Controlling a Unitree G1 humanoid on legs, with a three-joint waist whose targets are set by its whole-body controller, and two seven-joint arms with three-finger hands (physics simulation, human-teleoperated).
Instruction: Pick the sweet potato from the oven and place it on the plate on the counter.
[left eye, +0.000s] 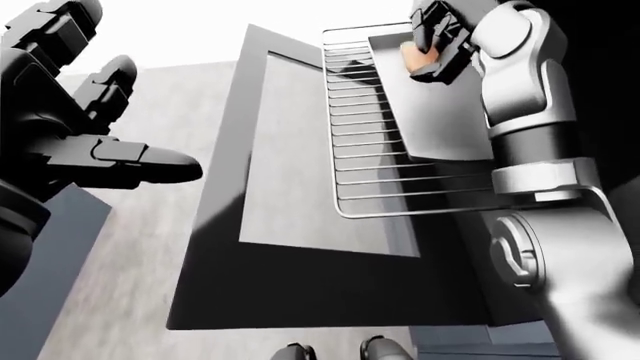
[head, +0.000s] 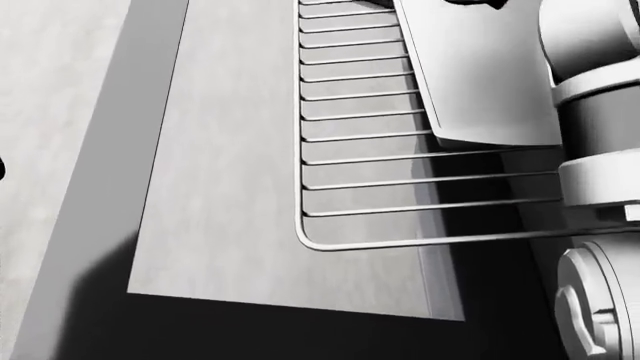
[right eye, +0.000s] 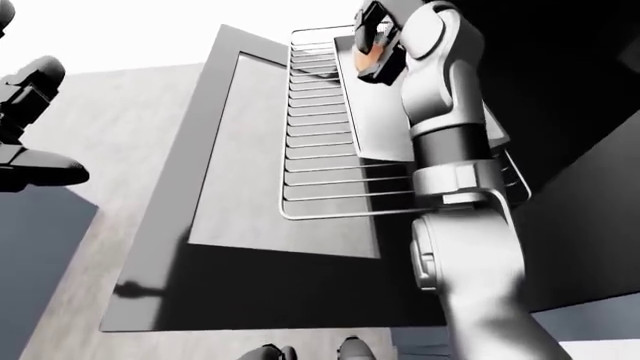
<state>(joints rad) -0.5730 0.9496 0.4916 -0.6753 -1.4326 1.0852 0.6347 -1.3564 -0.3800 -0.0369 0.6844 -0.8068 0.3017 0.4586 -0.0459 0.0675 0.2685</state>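
The sweet potato (left eye: 417, 57) is a small orange piece at the top of the left-eye view, on the far end of a grey tray (left eye: 445, 112). The tray lies on the pulled-out wire oven rack (left eye: 390, 187). My right hand (left eye: 436, 43) reaches over the tray and its black fingers close round the sweet potato; it also shows in the right-eye view (right eye: 372, 45). My left hand (left eye: 140, 124) is raised at the left edge, fingers spread, empty. No plate or counter shows in any view.
The open oven door (left eye: 290, 195) hangs down flat below the rack, with a grey glass panel. The dark oven cavity (right eye: 560, 90) lies at the right. Grey floor (left eye: 130, 255) is left of the door. My feet (left eye: 300, 351) show at the bottom edge.
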